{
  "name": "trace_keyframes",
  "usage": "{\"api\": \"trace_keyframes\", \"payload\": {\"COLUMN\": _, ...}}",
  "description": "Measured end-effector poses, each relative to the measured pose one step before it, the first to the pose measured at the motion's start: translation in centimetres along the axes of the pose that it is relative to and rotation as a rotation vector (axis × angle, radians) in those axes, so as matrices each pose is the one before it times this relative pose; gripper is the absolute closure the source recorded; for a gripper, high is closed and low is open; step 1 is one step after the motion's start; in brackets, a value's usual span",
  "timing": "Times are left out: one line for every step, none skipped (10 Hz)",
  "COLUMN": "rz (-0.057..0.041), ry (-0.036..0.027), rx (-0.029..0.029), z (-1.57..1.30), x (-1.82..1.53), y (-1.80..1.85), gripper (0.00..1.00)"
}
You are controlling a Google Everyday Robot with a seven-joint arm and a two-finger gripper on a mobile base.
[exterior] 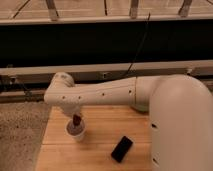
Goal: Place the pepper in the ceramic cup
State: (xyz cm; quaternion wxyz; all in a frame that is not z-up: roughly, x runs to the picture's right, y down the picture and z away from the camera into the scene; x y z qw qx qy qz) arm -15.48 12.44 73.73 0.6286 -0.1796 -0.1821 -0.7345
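A white ceramic cup (76, 132) stands on the wooden table (100, 150) toward its left side. A dark red pepper (76, 120) sits at the cup's mouth, directly above it. My gripper (75, 116) hangs down from the white arm (95, 95) right over the cup, at the pepper. The gripper's lower end merges with the pepper.
A black phone-like slab (122, 148) lies on the table to the right of the cup. My large white arm body (180, 125) fills the right side. A dark wall and rails run behind the table; speckled floor (20, 140) lies to the left.
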Motion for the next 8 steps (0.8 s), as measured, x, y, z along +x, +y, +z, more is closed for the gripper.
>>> {"api": "trace_keyframes", "payload": {"rz": 0.00044, "ry": -0.00068, "rx": 0.00033, "z": 0.087, "x": -0.036, "y": 0.021, "gripper": 0.31}}
{"api": "trace_keyframes", "payload": {"rz": -0.00015, "ry": 0.00106, "rx": 0.00064, "z": 0.013, "x": -0.001, "y": -0.006, "gripper": 0.23}}
{"api": "trace_keyframes", "payload": {"rz": 0.00005, "ry": -0.00065, "rx": -0.00015, "z": 0.088, "x": -0.039, "y": 0.039, "gripper": 0.2}}
{"api": "trace_keyframes", "payload": {"rz": 0.00005, "ry": -0.00036, "rx": 0.00123, "z": 0.088, "x": -0.026, "y": -0.006, "gripper": 0.2}}
{"api": "trace_keyframes", "payload": {"rz": 0.00103, "ry": 0.00037, "rx": -0.00047, "z": 0.017, "x": 0.007, "y": 0.058, "gripper": 0.2}}
{"api": "trace_keyframes", "payload": {"rz": -0.00099, "ry": -0.00071, "rx": -0.00022, "z": 0.105, "x": -0.059, "y": -0.01, "gripper": 0.22}}
{"api": "trace_keyframes", "payload": {"rz": -0.00158, "ry": 0.00141, "rx": 0.001, "z": 0.021, "x": -0.09, "y": -0.126, "gripper": 0.28}}
{"api": "trace_keyframes", "payload": {"rz": -0.00421, "ry": 0.00216, "rx": -0.00012, "z": 0.039, "x": -0.109, "y": -0.382, "gripper": 0.4}}
